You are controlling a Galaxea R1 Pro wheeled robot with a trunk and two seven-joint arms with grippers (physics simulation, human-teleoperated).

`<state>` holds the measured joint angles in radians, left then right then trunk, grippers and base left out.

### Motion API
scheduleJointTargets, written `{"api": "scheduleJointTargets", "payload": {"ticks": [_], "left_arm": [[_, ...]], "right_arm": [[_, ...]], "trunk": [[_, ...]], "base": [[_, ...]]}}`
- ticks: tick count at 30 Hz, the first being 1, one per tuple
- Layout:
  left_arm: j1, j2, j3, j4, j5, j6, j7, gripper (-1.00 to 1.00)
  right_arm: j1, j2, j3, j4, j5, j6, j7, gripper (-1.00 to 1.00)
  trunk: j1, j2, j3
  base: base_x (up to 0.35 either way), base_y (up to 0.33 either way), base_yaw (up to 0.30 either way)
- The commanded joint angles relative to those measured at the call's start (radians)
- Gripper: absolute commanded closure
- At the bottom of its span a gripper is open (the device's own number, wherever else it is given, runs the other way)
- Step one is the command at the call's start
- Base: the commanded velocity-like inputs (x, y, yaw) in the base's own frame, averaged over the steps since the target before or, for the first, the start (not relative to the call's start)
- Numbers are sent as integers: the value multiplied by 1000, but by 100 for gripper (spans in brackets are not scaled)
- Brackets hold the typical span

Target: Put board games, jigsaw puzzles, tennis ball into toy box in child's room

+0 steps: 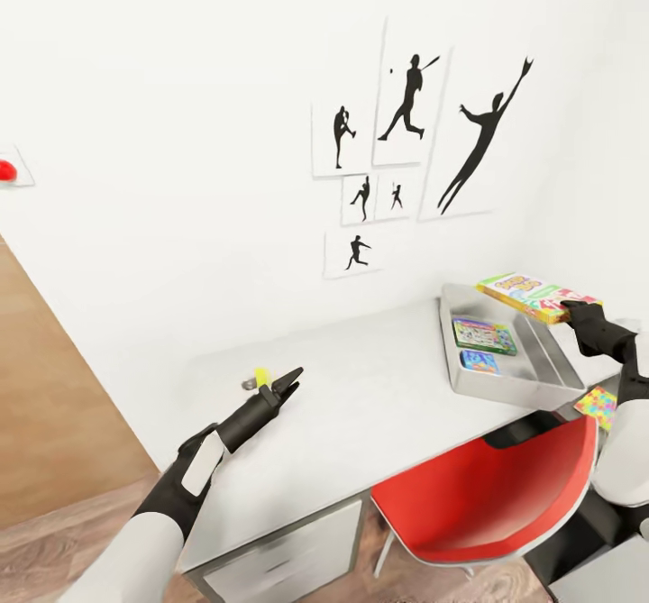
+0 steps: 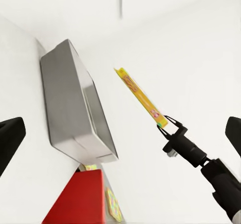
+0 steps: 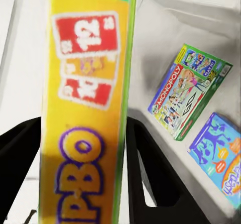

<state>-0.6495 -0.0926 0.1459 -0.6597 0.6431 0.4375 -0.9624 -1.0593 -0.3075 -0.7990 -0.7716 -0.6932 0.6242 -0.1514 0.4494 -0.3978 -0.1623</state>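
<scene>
The light grey toy box (image 1: 541,370) stands on the table (image 1: 379,396) at the right. Inside it lie a white-green board game (image 1: 484,334) and a blue one (image 1: 479,361). My right gripper (image 1: 570,312) is shut on the yellow-green and red board game (image 1: 532,295), held over the box's far right side. The right wrist view shows that game (image 3: 85,108) between the fingers (image 3: 150,169), above the two others (image 3: 188,96). A jigsaw puzzle (image 1: 598,405) peeks out by my right arm. My left gripper (image 1: 284,385) hovers open over the table's left part, beside a small yellow-green ball (image 1: 261,376).
A red chair (image 1: 491,495) is tucked under the table in front of the toy box. Black sports pictures (image 1: 410,134) hang on the white wall behind. Wood floor (image 1: 54,405) lies to the left. A red object (image 1: 7,170) sits high at the far left.
</scene>
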Motion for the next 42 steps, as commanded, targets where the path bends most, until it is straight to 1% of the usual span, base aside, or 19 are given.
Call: {"api": "scheduleJointTargets", "payload": {"ticks": [1,5,12,15,16,19,20,24,25,27,28,33,34,37,42], "left_arm": [[-1,-1,4,0,1,9,-3,-100],[-1,-1,3,0,1,9,-2,-100],[-1,0,3,0,1,9,-1,-100],[-1,0,3,0,1,9,-1,-100],[-1,0,3,0,1,9,-1,-100],[-1,0,3,0,1,9,-1,-100],[-1,0,3,0,1,9,-1,-100],[-1,0,3,0,1,9,-1,-100],[-1,0,3,0,1,9,-1,-100],[-1,0,3,0,1,9,-1,-100],[-1,0,3,0,1,9,-1,-100],[-1,1,2,0,1,10,-1,-100],[-1,1,2,0,1,10,-1,-100],[-1,1,1,0,0,10,-1,-100],[-1,1,0,0,1,10,-1,-100]], "right_arm": [[-3,0,-2,9,-19,-4,-11,100],[-6,0,-2,27,-22,-19,-12,100],[-20,9,-1,48,-47,-40,-13,100],[-39,33,2,53,-59,-51,-12,100],[-39,33,2,53,-59,-51,-12,100],[-69,60,5,59,-64,-77,-13,100],[-69,60,5,59,-64,-77,-13,100],[-113,86,9,86,-66,-141,-14,100],[-113,86,9,86,-66,-141,-14,100],[-131,97,10,111,-66,-178,-14,100],[-131,97,10,111,-66,-178,-14,100],[-171,126,11,164,-66,-254,-13,100],[-171,126,11,164,-66,-254,-13,100],[-180,143,12,184,-65,-278,-13,100],[-182,155,12,197,-65,-289,-13,100]], "trunk": [[1,-2,-2],[1,-2,0],[1,-2,2],[1,-2,2],[1,-2,3],[1,-2,3],[1,-2,3],[1,-2,3],[1,-2,3],[1,-2,3],[1,-2,3],[1,-2,3],[1,-2,3],[1,-2,3],[1,-2,3]], "base": [[0,0,-271],[0,0,-263],[0,0,-139],[0,0,-59],[0,0,-46],[0,0,-30],[0,0,-24],[0,0,-14],[0,0,-10],[0,0,-7],[0,0,-6],[0,0,-3],[0,0,-2],[0,0,-1],[0,0,0]]}}
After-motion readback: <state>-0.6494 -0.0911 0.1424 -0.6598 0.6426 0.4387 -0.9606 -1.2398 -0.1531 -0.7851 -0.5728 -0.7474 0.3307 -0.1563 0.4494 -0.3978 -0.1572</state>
